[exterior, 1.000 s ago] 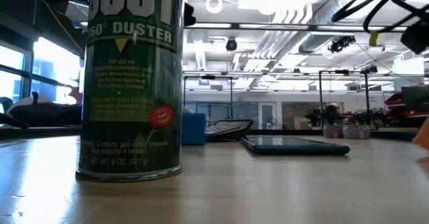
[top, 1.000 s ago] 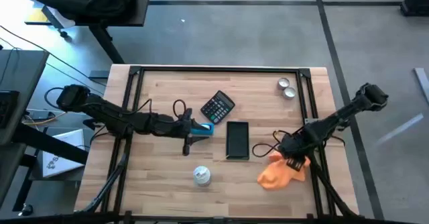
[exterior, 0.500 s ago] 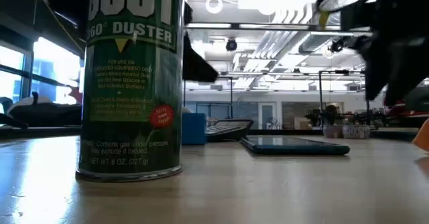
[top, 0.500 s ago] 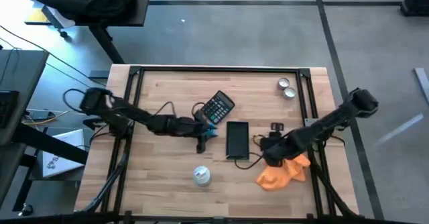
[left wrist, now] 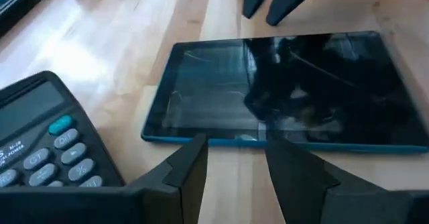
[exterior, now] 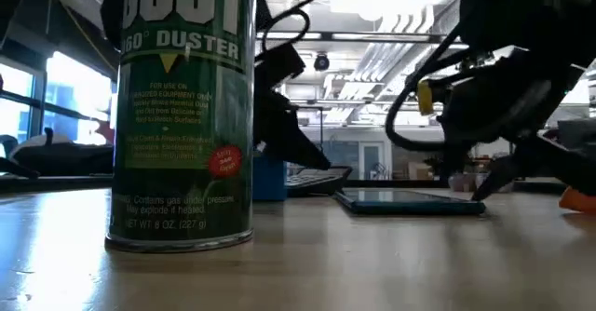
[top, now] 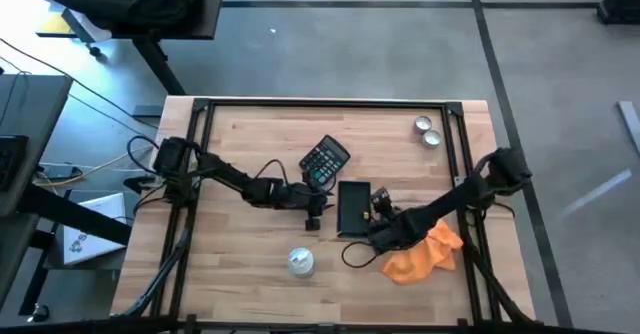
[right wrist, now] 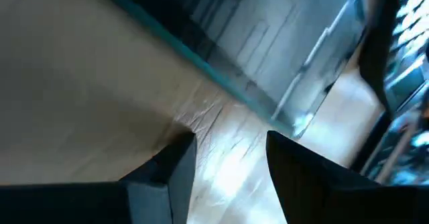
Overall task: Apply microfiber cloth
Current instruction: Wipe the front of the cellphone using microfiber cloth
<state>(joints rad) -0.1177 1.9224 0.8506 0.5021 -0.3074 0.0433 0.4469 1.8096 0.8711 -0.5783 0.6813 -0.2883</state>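
While both arms reach inward over the wooden worktop (top: 250, 264), the scene stands thus:
Microfiber cloth (top: 420, 257): bright orange, crumpled, lying on the worktop near its right front, just beside the right arm, held by neither gripper
Right gripper (top: 377, 206): low by the right edge of the dark tablet (top: 353, 208), fingers spread, nothing between them
Left gripper (top: 322, 194): at the tablet's left edge, next to the black calculator (top: 325, 159), fingers apart and empty
Duster can (top: 300, 262): upright near the front edge
Two small tins (top: 428, 131): far right corner
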